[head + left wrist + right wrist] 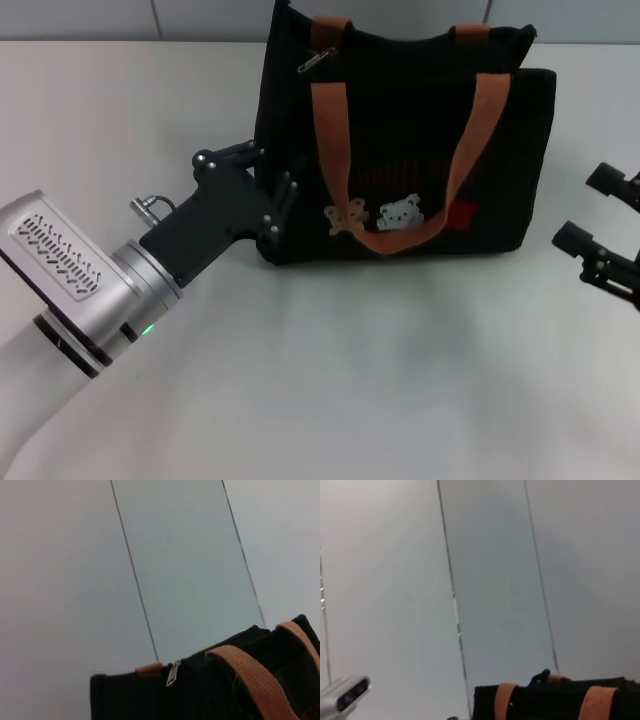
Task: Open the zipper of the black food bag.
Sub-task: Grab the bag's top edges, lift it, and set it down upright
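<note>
The left gripper point(272, 190) is at the left end of the black food bag point(400, 140), low against its side wall. Its two fingers point(283, 205) are slightly apart, one toward the back and one toward the front, with the tips touching or just beside the fabric; they hold nothing. The arm behind it runs toward the front left corner of the bench point(330, 380), with a green light lit on the silver wrist ring.

The right gripper point(608, 235) is near the right edge of the bench, apart from the right end of the bag. Its two dark fingers point toward the bag with a clear gap between them and hold nothing.

The bag stands upright at the back middle of the bench, close to the tiled wall point(120, 18). Its front strap handle point(400, 160) hangs down over the front face, looping past the two bear patches point(380, 215) and a red mark. The zipper point(316, 60) runs along the top edge; its silver pull tab sits at the left end of the top, next to the left foot of the rear handle. In the left wrist view the tab point(172, 674) hangs just below the top edge. Whether the zipper is closed along its whole length cannot be determined.
</note>
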{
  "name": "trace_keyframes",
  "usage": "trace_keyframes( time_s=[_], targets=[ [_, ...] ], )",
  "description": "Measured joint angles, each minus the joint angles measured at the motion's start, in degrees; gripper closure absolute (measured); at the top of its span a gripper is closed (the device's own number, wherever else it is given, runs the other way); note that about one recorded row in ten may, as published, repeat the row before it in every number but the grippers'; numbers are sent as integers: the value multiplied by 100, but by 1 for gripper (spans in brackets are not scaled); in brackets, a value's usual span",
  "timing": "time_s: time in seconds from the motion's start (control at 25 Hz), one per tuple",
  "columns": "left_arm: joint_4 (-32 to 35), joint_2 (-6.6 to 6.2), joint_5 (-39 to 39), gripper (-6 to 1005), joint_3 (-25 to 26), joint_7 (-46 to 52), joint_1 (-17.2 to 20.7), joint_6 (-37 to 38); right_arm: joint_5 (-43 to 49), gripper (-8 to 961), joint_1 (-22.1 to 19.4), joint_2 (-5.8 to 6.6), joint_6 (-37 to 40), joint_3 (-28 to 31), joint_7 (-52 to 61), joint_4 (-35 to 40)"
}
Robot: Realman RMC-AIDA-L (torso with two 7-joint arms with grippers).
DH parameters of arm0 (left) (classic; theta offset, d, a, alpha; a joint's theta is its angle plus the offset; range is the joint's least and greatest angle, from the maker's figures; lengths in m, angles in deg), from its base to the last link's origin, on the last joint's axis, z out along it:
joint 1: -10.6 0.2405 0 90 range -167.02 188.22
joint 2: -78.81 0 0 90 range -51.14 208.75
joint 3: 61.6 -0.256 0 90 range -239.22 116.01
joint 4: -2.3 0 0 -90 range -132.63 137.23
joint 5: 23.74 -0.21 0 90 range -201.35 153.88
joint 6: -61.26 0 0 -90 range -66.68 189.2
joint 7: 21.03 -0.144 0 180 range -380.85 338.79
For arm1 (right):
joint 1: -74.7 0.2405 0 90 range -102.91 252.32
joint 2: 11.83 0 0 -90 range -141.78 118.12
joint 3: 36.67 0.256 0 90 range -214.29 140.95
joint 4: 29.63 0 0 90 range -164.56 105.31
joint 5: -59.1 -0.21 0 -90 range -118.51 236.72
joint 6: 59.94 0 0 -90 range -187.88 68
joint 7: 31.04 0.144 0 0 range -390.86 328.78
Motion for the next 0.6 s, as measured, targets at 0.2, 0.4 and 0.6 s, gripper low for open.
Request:
trace_keyframes(
  time_s=[0.2, 0.4, 0.6],
  targets=[
    [-48, 0, -29, 813, 106, -712, 64, 199, -77, 115, 0, -5, 13, 344, -41, -138],
    [96, -18, -34, 861, 139, -1700, 206, 1050, -725, 115, -13, -5, 27, 567, -300, -702],
    [560, -28, -415, 891, 19, -2960, 279, 2266, -1448, 114, 170, -27, -142, 571, -1025, -1532]
  ],
)
